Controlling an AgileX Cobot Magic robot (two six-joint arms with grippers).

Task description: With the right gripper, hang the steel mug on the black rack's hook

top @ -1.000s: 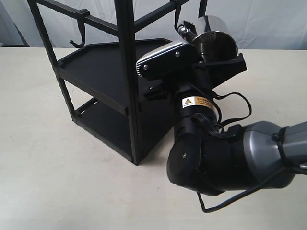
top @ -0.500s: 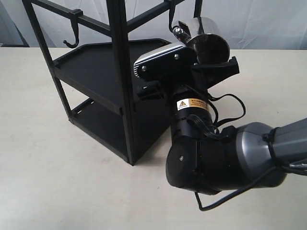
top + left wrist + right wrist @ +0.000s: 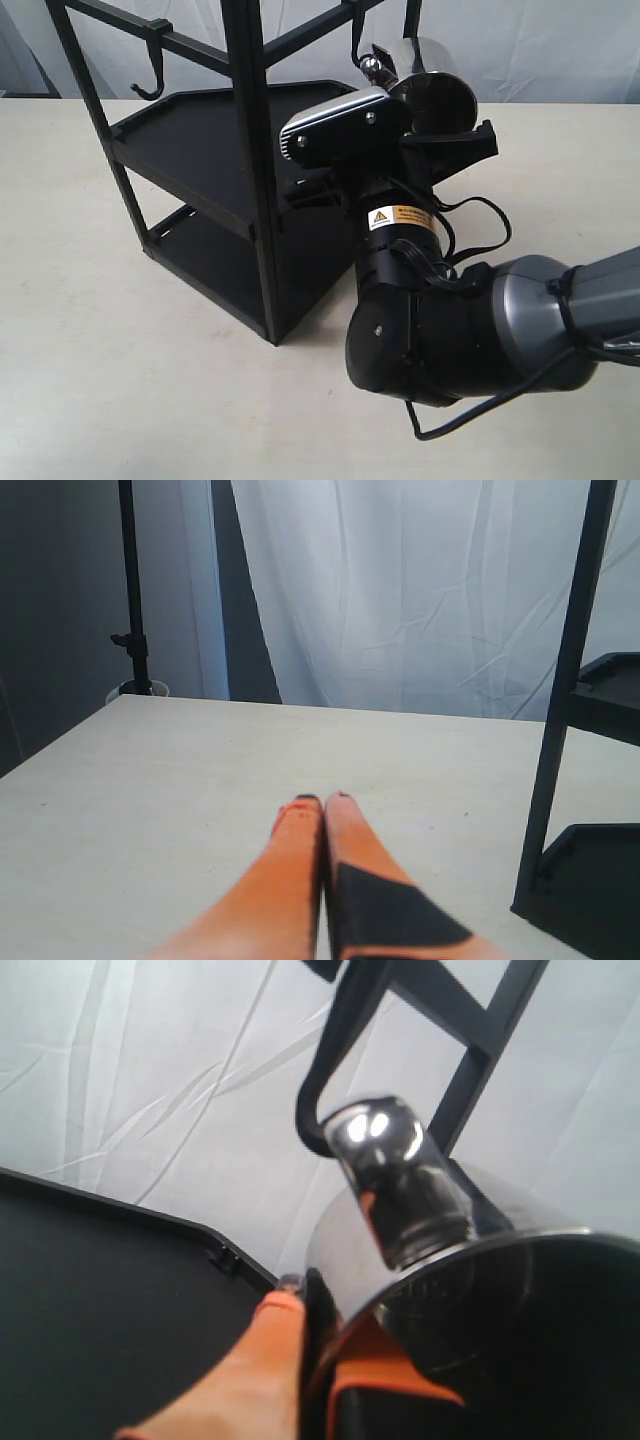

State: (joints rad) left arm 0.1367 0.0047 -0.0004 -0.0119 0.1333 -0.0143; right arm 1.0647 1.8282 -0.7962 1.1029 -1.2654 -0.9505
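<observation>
The steel mug [image 3: 428, 82] is tilted on its side, high beside the black rack [image 3: 245, 150]. My right gripper [image 3: 405, 118] is shut on the mug's wall. In the right wrist view the mug [image 3: 470, 1250] fills the lower right, gripped at its rim by the right gripper [image 3: 318, 1305]. Its looped handle [image 3: 385, 1160] sits right at the curved end of the hook [image 3: 322, 1095]; whether the hook passes through the loop cannot be told. The hook [image 3: 357, 45] hangs from a top rail. My left gripper [image 3: 322, 802] is shut and empty, well above the table.
A second hook [image 3: 152, 75] hangs from the rack's left top rail. The rack's two trays [image 3: 190, 140] lie left of my right arm. A rack post [image 3: 560, 730] stands close to the left gripper. A white curtain [image 3: 400, 590] backs the beige table [image 3: 100, 350].
Since a second ago, the rack and the right gripper with the mug sit slightly further left in the exterior view. Over the last half second almost nothing has moved.
</observation>
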